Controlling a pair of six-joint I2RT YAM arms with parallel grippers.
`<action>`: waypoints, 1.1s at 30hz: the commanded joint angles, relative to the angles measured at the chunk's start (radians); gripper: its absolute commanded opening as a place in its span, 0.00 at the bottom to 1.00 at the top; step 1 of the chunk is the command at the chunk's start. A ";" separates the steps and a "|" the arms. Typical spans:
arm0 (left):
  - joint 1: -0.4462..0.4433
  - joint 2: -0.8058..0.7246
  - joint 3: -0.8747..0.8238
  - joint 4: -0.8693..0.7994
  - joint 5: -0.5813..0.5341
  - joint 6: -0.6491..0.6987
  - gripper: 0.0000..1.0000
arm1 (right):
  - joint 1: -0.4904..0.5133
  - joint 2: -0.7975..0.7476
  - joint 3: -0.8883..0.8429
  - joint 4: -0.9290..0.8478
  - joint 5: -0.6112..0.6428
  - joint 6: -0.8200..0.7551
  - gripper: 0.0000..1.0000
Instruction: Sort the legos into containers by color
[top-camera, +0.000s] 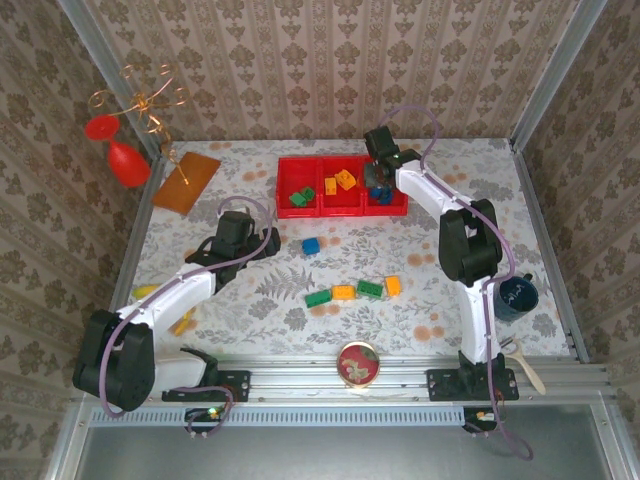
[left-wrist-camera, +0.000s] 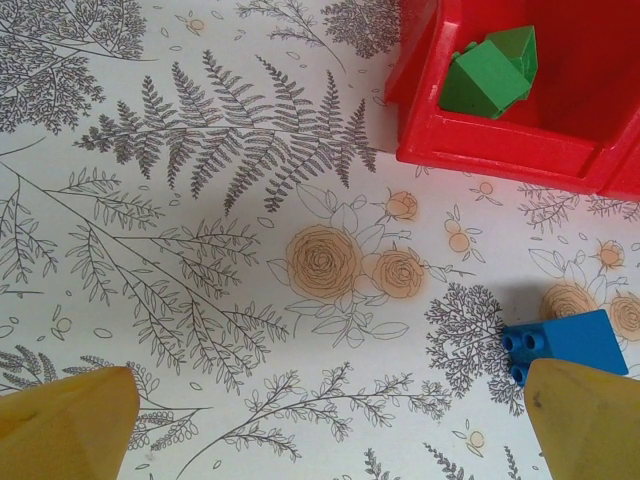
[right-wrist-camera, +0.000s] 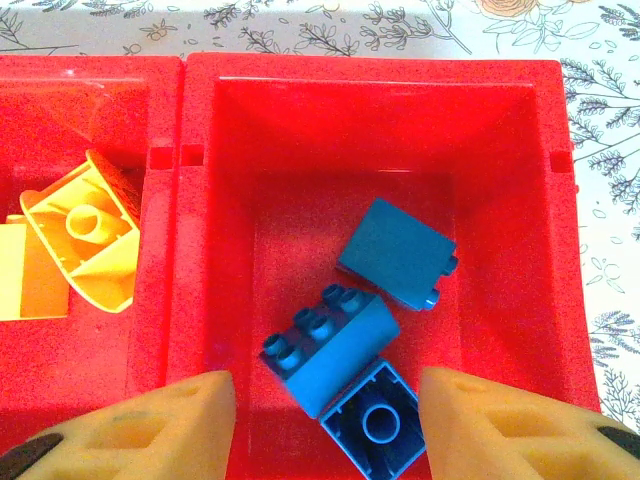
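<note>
Right pincer (right-wrist-camera: 322, 388) apart, empty, above right red bin (right-wrist-camera: 370, 68) | three blue bricks (right-wrist-camera: 395, 250) beneath | left pincer (left-wrist-camera: 328, 385) apart, one loose blue brick (left-wrist-camera: 570, 343) beside a finger.

Bare bench (top-camera: 400, 240) lies open between the containers (top-camera: 340, 212) and the row of four legos (top-camera: 356, 291) at lower centre, but one blue brick (top-camera: 311, 245) sits in that lane. In the right wrist view, three blue legos (right-wrist-camera: 345, 345) crowd the lower half of the right bin (right-wrist-camera: 400, 100); one reaches into its upper half.
</note>
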 joint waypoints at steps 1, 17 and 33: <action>0.005 -0.028 0.006 0.000 0.036 0.025 1.00 | -0.006 -0.039 0.006 -0.028 0.000 -0.012 0.53; -0.059 -0.104 -0.051 0.005 0.143 0.163 1.00 | -0.005 -0.392 -0.387 0.077 -0.003 0.068 0.69; -0.352 -0.057 -0.041 -0.118 0.246 0.440 0.98 | -0.005 -0.744 -0.847 0.082 0.059 0.256 1.00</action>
